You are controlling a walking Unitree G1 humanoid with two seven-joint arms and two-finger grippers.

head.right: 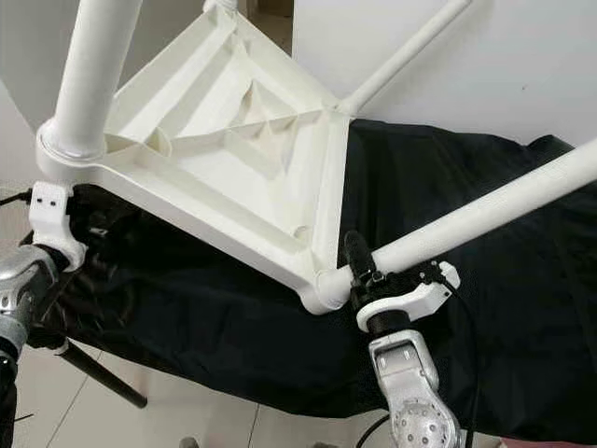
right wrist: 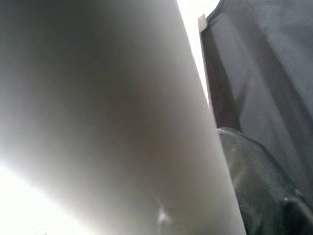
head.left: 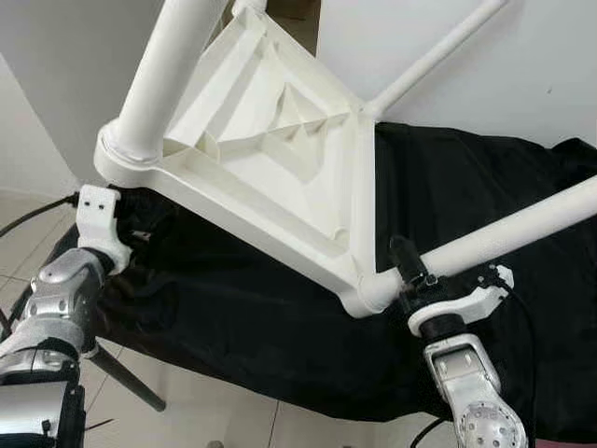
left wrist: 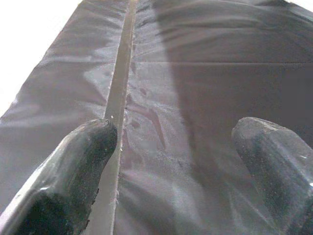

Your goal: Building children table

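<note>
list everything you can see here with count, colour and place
table top: 1, white, upside down and tilted on the black cloth, ribbed underside showing
table legs: 4, white, fitted at the top's corners, pointing up and outward
cloth: 1, black, draped over the work surface
floor: light tiles, below the cloth
wall: white, behind
left hand: 1, black fingers apart over the cloth, under the near-left corner
right hand: 1, black fingers around the near-right leg

White walls (head.left: 522, 65), pale tiled floor (head.left: 187, 411)

Left hand (left wrist: 171, 161) spread; right hand (head.right: 368, 271) clamped shut.
</note>
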